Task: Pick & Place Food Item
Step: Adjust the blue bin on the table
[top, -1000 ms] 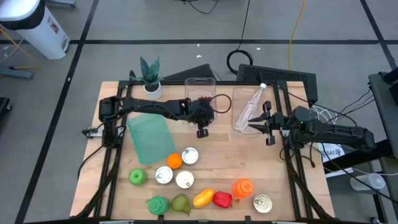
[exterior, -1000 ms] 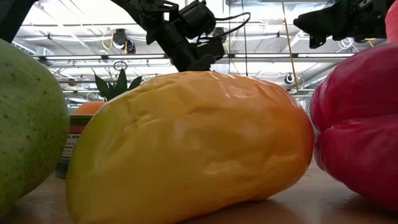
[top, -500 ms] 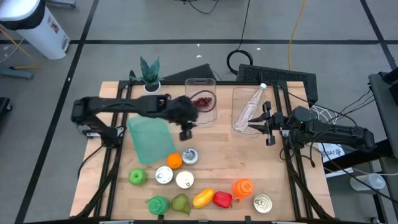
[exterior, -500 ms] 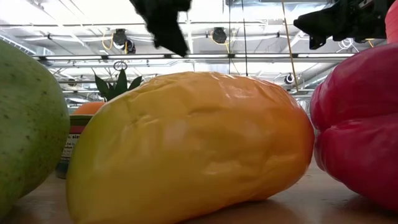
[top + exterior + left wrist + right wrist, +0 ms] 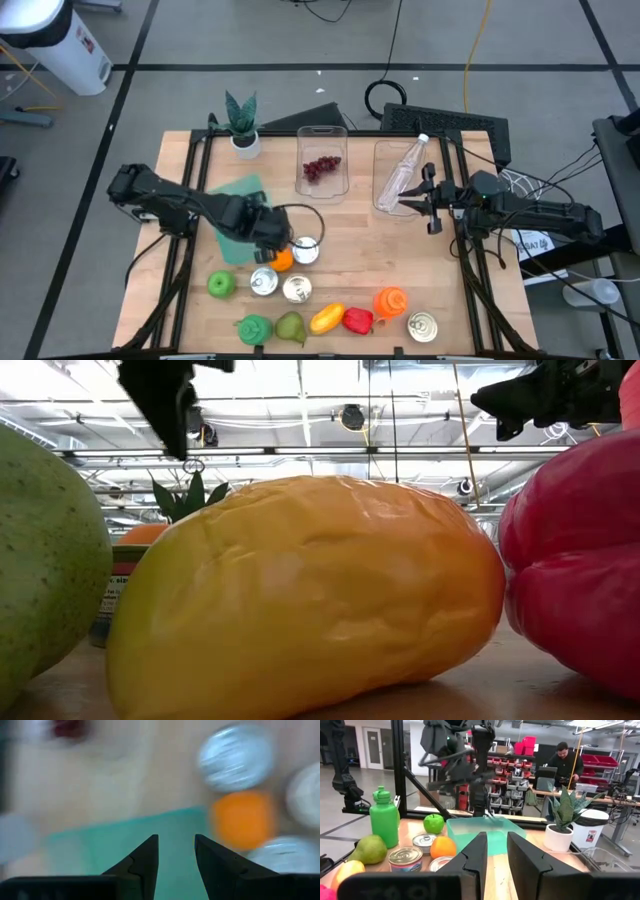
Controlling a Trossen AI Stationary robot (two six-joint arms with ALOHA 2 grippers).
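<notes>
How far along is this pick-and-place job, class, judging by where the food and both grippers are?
Done: grapes lie in the clear container. In hand: nothing; the open left gripper hangs over the green board's edge beside the orange. The right gripper waits, open, by the bottle. Left: the orange, green apple, pear, mango and red pepper remain on the table.

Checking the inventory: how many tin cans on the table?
4: one right of the orange, two below it, one near the front right corner. None visibly hidden.
</notes>
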